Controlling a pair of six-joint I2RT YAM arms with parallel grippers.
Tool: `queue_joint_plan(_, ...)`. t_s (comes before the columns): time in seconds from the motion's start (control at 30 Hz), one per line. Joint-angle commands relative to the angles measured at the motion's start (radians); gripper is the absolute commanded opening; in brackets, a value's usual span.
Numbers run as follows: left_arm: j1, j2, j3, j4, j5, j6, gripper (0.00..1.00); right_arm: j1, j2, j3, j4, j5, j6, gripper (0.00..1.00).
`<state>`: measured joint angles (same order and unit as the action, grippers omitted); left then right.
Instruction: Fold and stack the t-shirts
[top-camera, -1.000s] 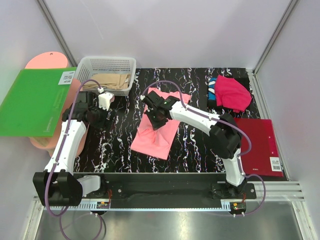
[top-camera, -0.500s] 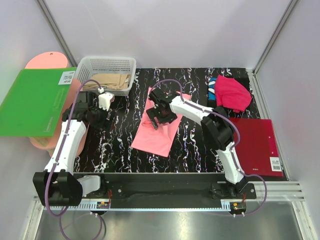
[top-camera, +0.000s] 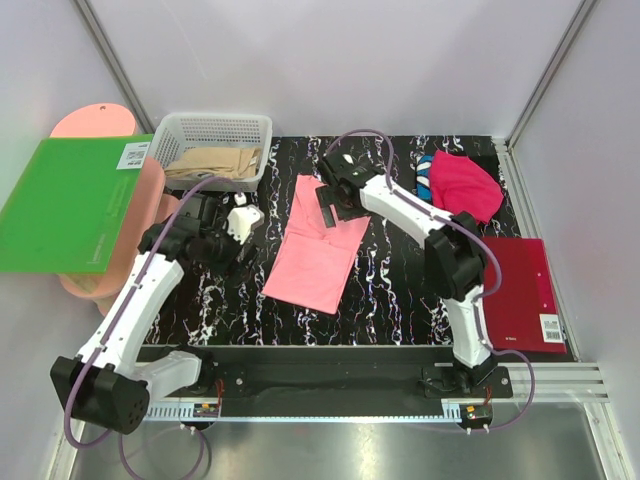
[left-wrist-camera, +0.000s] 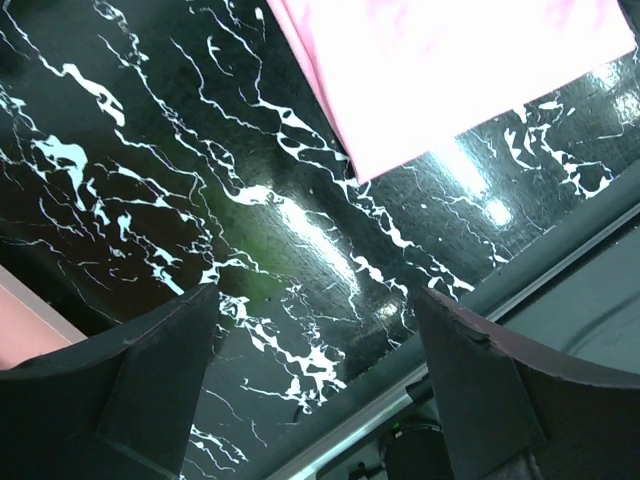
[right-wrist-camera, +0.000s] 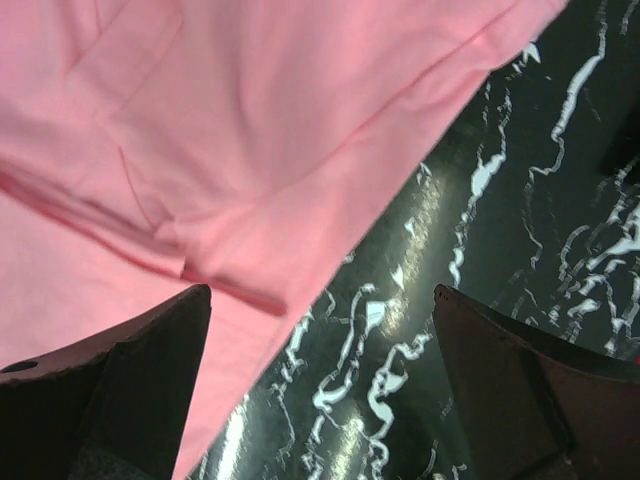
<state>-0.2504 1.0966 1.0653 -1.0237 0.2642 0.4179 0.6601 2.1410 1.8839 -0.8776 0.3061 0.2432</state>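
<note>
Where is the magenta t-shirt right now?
In the top view, the crumpled magenta cloth t-shirt lies at the far right of the black marbled table, partly over a blue cloth shirt and just beyond the dark-red rectangular board.

A black tabletop veined with white (top-camera: 400, 290) is seen filling the middle of the scene. At its far left corner a white slatted basket (top-camera: 215, 122) is set, and beige folded material (top-camera: 215, 160) is held inside it. Off the tabletop's left edge a flat green board (top-camera: 70, 205) is laid, with a white printed label (top-camera: 135, 153) at its far right corner; a salmon-coloured rounded panel (top-camera: 95, 122) is partly covered by it. At the tabletop's right edge a dark-red rectangular board (top-camera: 520, 290) is placed flat, a small white label (top-camera: 549, 328) being fixed near its near right corner
</note>
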Motion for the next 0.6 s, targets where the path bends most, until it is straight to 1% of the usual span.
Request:
queue_joint_plan(0.0, -0.006, -0.006, 0.032, 0.019, -0.052, -0.027, 0.83, 0.065, -0.202, -0.110, 0.017, 0.048, -0.057, 1.00)
queue_joint_plan(0.03, -0.004, -0.009, 0.027, 0.036, -0.074, -0.039, 0.83, 0.125, -0.225, -0.150, 0.049, 0.112, -0.082, 1.00)
queue_joint_plan(0.07, -0.004, -0.012, 0.024, 0.068, -0.092, -0.056, 0.84, 0.165, -0.245, -0.229, 0.067, 0.148, -0.103, 1.00)
queue_joint_plan(0.1, -0.004, -0.007, 0.025, 0.080, -0.118, -0.065, 0.84, 0.200, -0.275, -0.265, 0.084, 0.177, -0.135, 1.00)
queue_joint_plan(0.13, -0.004, -0.001, 0.030, 0.091, -0.126, -0.073, 0.86, 0.276, -0.283, -0.294, 0.103, 0.229, -0.148, 1.00)
queue_joint_plan(0.17, -0.004, 0.011, 0.038, 0.097, -0.134, -0.094, 0.87, 0.315, -0.289, -0.342, 0.109, 0.255, -0.157, 1.00)
queue_joint_plan(0.23, -0.004, 0.063, 0.061, 0.102, -0.167, -0.111, 0.87, 0.395, -0.296, -0.377, 0.120, 0.325, -0.173, 1.00)
queue_joint_plan(0.27, -0.004, 0.084, 0.067, 0.109, -0.178, -0.126, 0.87, 0.464, -0.294, -0.400, 0.123, 0.346, -0.174, 1.00)
queue_joint_plan(0.33, -0.003, 0.135, 0.068, 0.119, -0.201, -0.134, 0.86, 0.538, -0.279, -0.414, 0.126, 0.396, -0.174, 1.00)
queue_joint_plan(0.37, -0.001, 0.149, 0.068, 0.129, -0.206, -0.143, 0.85, 0.597, -0.270, -0.419, 0.126, 0.415, -0.171, 1.00)
queue_joint_plan(0.43, 0.000, 0.172, 0.065, 0.135, -0.206, -0.148, 0.84, 0.640, -0.242, -0.417, 0.127, 0.430, -0.159, 1.00)
queue_joint_plan(0.57, 0.005, 0.178, 0.067, 0.146, -0.210, -0.156, 0.84, 0.703, -0.185, -0.388, 0.129, 0.409, -0.134, 1.00)
